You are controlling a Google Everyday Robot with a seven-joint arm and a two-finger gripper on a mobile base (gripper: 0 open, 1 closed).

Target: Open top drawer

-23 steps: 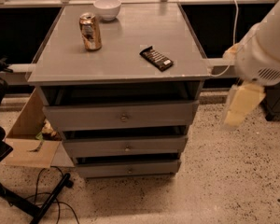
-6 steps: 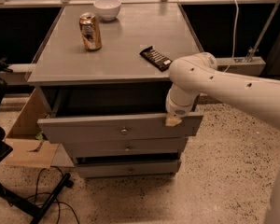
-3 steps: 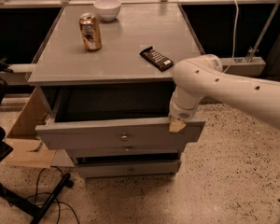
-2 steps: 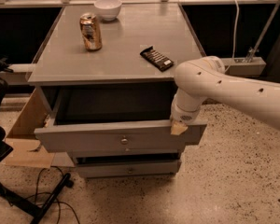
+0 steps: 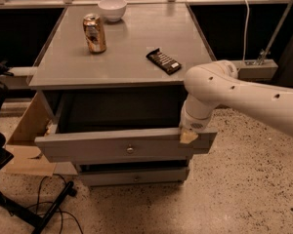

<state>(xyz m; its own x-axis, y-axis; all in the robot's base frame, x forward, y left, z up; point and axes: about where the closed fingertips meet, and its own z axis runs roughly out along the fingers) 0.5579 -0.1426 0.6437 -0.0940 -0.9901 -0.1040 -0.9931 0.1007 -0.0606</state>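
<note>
Top drawer (image 5: 88, 147) sits in the lower middle of the frame, partway out of the grey cabinet (image 5: 127, 57), with a dark gap behind its wide front panel and a small round knob (image 5: 130, 149) dead centre.

Left to right: a cardboard box (image 5: 27, 126) leans by the cabinet at the left edge. A soda can (image 5: 94, 33) and a white bowl (image 5: 112, 8) stand on the top, toward the upper left. A dark candy bar (image 5: 163, 61) lies nearer the right side, and the white arm (image 5: 244, 94) comes in from the right. The gripper (image 5: 189, 136) is at the top edge of the drawer front near its right end, touching it. I honestly can't tell if it's clamped on or just resting there.

Handling-wise, my guess is it's a stiff panel on slides and not heavy, though I can't see what's inside. The knob is the centred hold, but it's tiny and probably slick. The top lip hooks easier, though pulling that far off-centre could rack the drawer sideways, so a straight, even pull seems safest.
</note>
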